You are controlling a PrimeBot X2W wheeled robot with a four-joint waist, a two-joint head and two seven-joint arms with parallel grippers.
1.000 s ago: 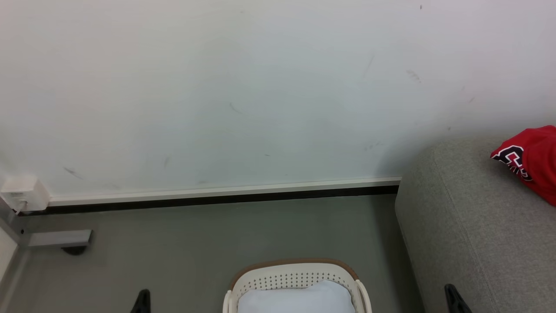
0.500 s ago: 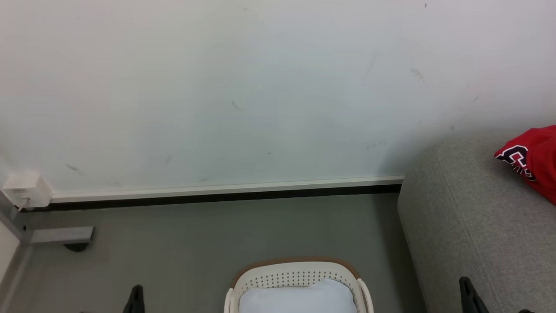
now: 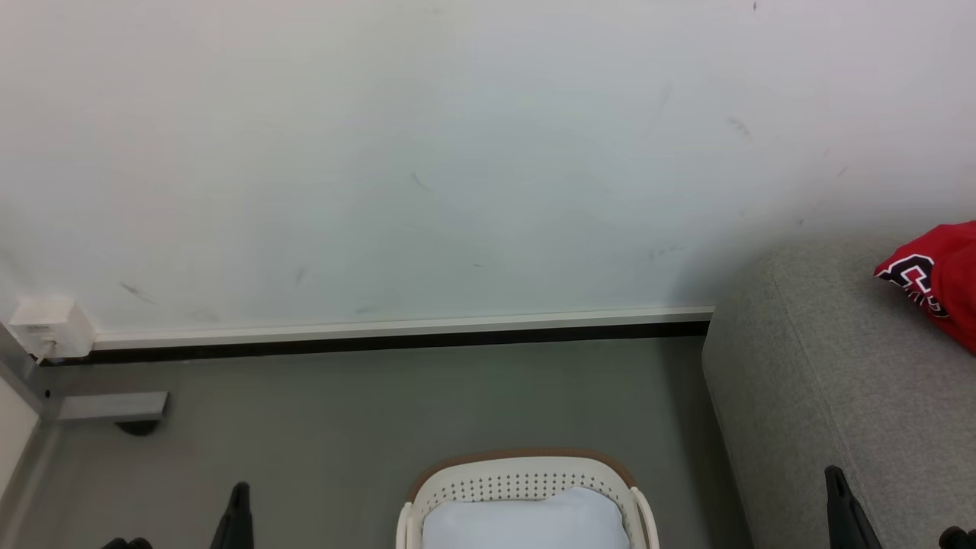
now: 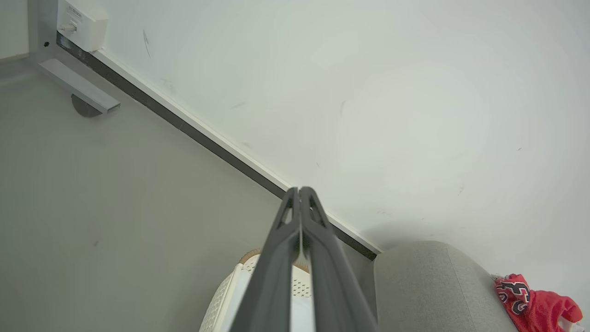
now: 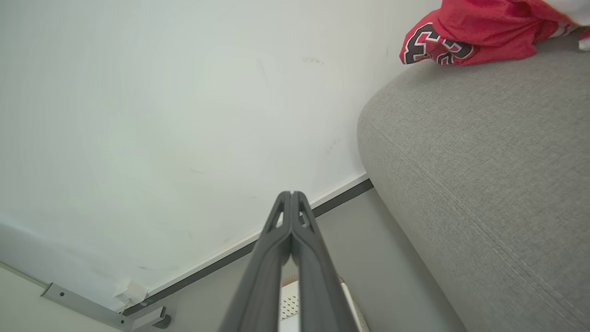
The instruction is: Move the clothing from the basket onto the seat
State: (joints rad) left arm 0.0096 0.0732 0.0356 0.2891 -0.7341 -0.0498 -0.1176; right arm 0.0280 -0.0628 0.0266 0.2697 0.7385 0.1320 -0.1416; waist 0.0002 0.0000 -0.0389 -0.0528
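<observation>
left gripper (image 4: pixel 299 190), right gripper (image 5: pixel 292 193): fingers together, empty | red jersey (image 3: pixel 936 278) on sofa (image 3: pixel 823 374) | basket (image 3: pixel 518 459) shows pale pad (image 3: pixel 526 522) | I'd look deeper inside, likely done

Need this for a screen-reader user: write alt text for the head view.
A red jersey lies on the grey sofa at right. A cream basket at bottom centre holds a pale pad; the shut left gripper and right gripper flank it.

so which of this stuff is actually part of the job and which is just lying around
Part of the job:
red jersey, lying on the grey sofa
cream basket

Just lying about:
pale pad in the basket
white wall box
grey metal foot
</observation>
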